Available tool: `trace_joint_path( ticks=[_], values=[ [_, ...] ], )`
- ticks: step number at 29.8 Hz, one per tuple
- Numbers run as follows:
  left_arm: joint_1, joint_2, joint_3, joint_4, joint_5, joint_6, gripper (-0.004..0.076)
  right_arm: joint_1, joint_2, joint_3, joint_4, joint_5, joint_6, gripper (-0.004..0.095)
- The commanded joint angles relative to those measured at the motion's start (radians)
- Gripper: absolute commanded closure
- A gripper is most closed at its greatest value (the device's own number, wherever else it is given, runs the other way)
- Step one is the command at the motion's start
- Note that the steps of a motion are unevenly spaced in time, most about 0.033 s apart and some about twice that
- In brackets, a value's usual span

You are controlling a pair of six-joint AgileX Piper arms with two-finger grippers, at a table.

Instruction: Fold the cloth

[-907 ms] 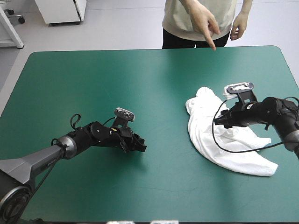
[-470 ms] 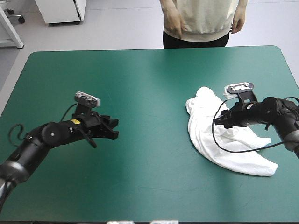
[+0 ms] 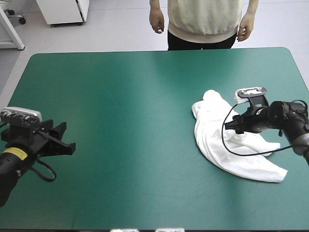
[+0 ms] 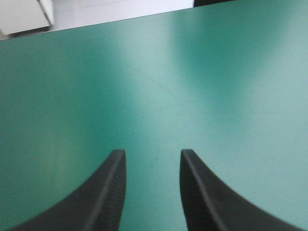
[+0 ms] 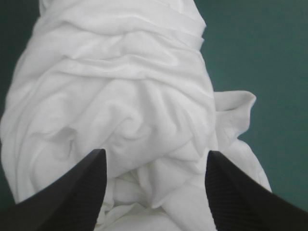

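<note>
High view: T-shirt (image 3: 211, 141) right; left gripper (image 3: 67, 137), seemingly raised, by left edge.

Premises: a robotics lab or test room. Grounds: a large table (image 3: 145, 87) under a teal-green cover, with a robot's left arm (image 3: 14, 154) and right arm (image 3: 285, 116) reaching over it from the near side. A bare, pale hard floor (image 3: 120, 29) lies beyond the far edge. On it stand a white cabinet (image 3: 63, 12), a dark castor (image 3: 20, 20) and a white frame leg (image 3: 12, 31).
</note>
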Motion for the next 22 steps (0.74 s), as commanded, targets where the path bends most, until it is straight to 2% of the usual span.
trace_joint_path(
  ticks=[1,4,13,15,17,19,22],
  values=[
    [0.001,-0.055,-0.036,0.128,0.002,-0.136,0.0448,0.003,0.006,-0.032,-0.022,-0.012,0.022,0.0344],
    [0.001,-0.071,-0.036,0.16,0.031,-0.178,0.0448,0.003,0.041,-0.032,-0.011,-0.017,0.025,0.0345],
    [0.001,-0.071,-0.036,0.135,0.027,-0.193,0.0448,0.003,0.192,-0.032,-0.002,-0.052,0.025,0.0345],
    [0.001,-0.071,-0.036,0.134,0.027,-0.193,0.0448,0.003,0.227,-0.032,0.015,-0.052,0.025,0.0379],
    [0.001,-0.071,-0.036,0.123,0.027,-0.193,0.0448,0.003,0.252,-0.032,0.02,-0.052,0.025,0.0474],
    [0.001,-0.071,-0.036,0.11,0.027,-0.193,0.0448,0.003,0.272,-0.032,0.023,-0.054,0.017,0.062],
    [0.001,-0.071,-0.036,0.106,0.027,-0.193,0.0448,0.003,0.285,-0.032,0.08,-0.06,-0.051,0.0894]
  ],
)
